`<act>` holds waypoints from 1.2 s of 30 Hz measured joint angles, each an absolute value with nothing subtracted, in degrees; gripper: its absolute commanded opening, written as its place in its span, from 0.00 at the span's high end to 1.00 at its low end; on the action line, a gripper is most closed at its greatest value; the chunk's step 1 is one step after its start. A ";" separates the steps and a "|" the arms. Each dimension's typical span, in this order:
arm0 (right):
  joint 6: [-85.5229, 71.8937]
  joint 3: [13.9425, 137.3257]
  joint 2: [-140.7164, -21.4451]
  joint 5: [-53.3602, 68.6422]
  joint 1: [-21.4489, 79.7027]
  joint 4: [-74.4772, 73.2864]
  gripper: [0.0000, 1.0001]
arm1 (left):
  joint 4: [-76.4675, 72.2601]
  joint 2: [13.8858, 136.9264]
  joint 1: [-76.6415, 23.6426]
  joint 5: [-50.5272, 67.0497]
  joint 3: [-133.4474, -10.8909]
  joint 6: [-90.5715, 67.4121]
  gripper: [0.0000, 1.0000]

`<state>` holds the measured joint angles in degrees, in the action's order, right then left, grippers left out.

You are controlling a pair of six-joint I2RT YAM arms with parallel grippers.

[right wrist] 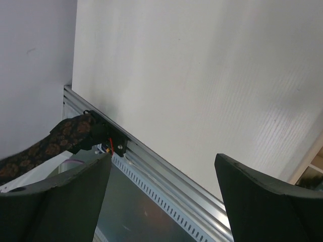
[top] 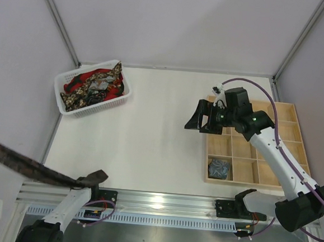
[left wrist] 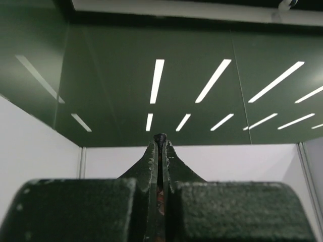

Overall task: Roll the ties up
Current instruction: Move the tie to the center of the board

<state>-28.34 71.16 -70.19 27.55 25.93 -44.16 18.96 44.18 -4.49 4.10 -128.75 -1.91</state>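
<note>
1. Aluminium rail [top: 161,202] is running along the near edge of the white surface [top: 149,137], with both arm bases sitting on it.
2. High up, out of the top view to the left, the left gripper [top: 94,177] is pinching one end of a dark brown patterned tie [top: 18,160]. Its jaws are pressing together on the fabric. The tie is stretching into the top view, towards the near-left corner.
3. In the left wrist view, those jaws are pointing up towards the ceiling lights, with only a thin reddish sliver showing between them.
4. On the right, a wooden compartment tray [top: 246,171] is lying flat. A grey-blue rolled tie [top: 220,169] is sitting in its near-left corner compartment.
5. Farther back, the right gripper [top: 204,116] is hanging above the tray's left rim, its jaws standing wide apart and gripping nothing.
6. At the far left, a white basket [top: 98,107] is holding a loose heap of ties [top: 94,86] in red, gold-black and grey.
</note>
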 measured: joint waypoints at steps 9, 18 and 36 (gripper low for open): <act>-28.42 71.13 -70.15 27.29 27.16 -45.54 0.09 | 17.91 39.88 -16.86 -2.17 -129.08 3.97 1.00; -28.38 71.11 -70.02 26.81 27.16 -46.15 0.09 | 17.78 39.68 -18.52 -2.81 -122.63 2.79 1.00; -28.45 67.22 -69.69 26.41 21.78 -45.04 0.09 | 2.52 81.71 -28.10 -1.04 -92.16 -12.45 1.00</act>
